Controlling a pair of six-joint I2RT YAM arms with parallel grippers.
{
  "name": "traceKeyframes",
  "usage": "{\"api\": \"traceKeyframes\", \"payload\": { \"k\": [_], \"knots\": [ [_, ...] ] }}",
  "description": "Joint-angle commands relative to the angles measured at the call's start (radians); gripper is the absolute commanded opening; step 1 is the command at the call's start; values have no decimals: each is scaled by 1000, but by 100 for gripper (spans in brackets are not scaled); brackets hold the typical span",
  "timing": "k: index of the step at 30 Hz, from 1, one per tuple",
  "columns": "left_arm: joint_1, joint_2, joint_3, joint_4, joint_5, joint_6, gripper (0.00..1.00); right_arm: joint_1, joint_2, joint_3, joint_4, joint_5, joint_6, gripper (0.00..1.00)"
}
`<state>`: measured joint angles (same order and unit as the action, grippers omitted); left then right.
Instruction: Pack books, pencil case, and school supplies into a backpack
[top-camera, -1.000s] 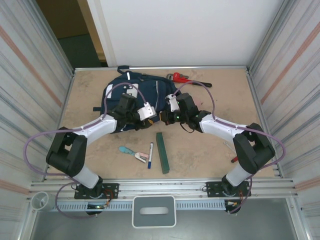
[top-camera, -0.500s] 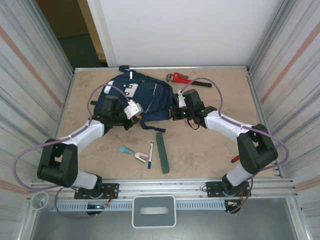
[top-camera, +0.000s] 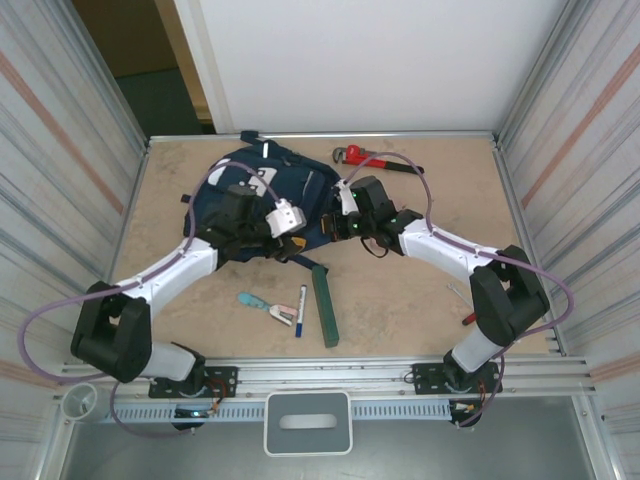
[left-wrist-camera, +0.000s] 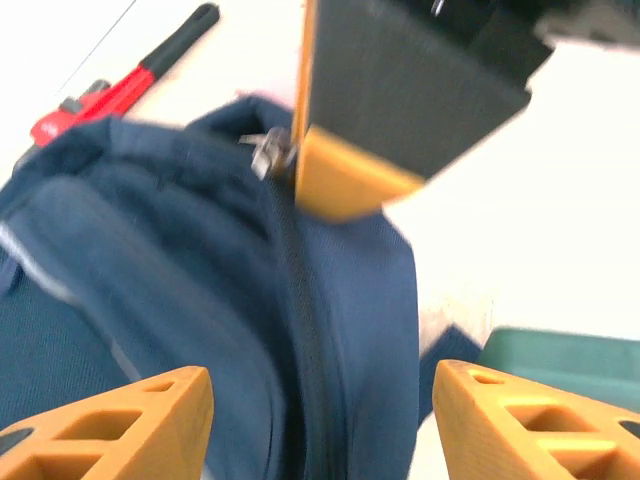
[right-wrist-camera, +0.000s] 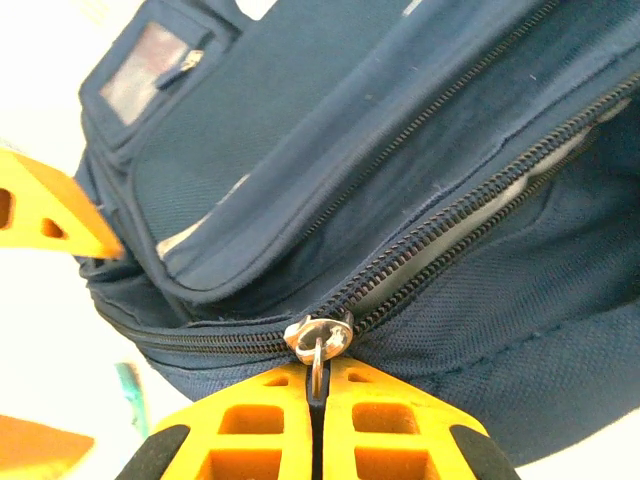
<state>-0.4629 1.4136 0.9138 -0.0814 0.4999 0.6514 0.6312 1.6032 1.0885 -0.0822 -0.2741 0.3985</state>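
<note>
Okay, the large navy blue fabric backpack (top-camera: 305, 195) lies flat on the tan table (top-camera: 400, 320), left of centre toward the far side, with both arms reaching onto its right part. The right gripper (right-wrist-camera: 318, 392) is clamped tight on the small metal zipper pull (right-wrist-camera: 318, 340), jaws pressed together with just the pull ring between them. The zip is parted to the right of the slider and closed to its left. Something pale shows in the gap, can't tell what. The left gripper (left-wrist-camera: 320, 400) hangs just over the backpack fabric next to the zip line, its orange fingers (left-wrist-camera: 130, 420) well apart and gripping nothing. An orange fingertip of the right gripper sits just ahead of it, beside the pull.

The slim dark green pencil case lies on the table near the backpack's near edge, outside it. The white marker pen with blue cap (top-camera: 300, 308) lies just left of the pencil case. The small teal-and-pink stapler-like item (top-camera: 265, 305) is just left of the marker. A red pipe wrench (top-camera: 352, 154) sits by the far edge, beside the backpack's right side. A small red-handled screwdriver (top-camera: 466, 318) lies near the right arm's base, well apart from the rest.
</note>
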Motion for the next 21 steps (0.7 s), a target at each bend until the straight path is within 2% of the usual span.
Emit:
{"api": "traceKeyframes", "payload": {
  "k": [1,3,5,7,9,13,16,19,21],
  "knots": [
    [-11,71,64,-39,-16,18,58,16,-27,49,73,-61,38,0],
    [-15,100,86,-46,3,14,53,25,-39,47,78,-70,45,0],
    [-16,117,101,-53,15,9,38,28,-46,42,72,-72,44,0],
    [-6,114,104,-63,15,11,16,22,-57,30,43,-49,31,0],
    [20,89,91,-65,44,13,6,-1,-68,11,7,-15,19,0],
    [109,-13,17,-13,177,-2,0,-90,-33,33,-176,69,18,0],
    [188,-95,-80,125,262,-44,0,-162,27,76,-284,113,29,0],
    [229,-133,-135,204,255,-66,0,-175,41,89,-253,76,34,0],
    [238,-131,-134,194,202,-66,0,-157,38,101,-214,36,36,0]
  ]
}}
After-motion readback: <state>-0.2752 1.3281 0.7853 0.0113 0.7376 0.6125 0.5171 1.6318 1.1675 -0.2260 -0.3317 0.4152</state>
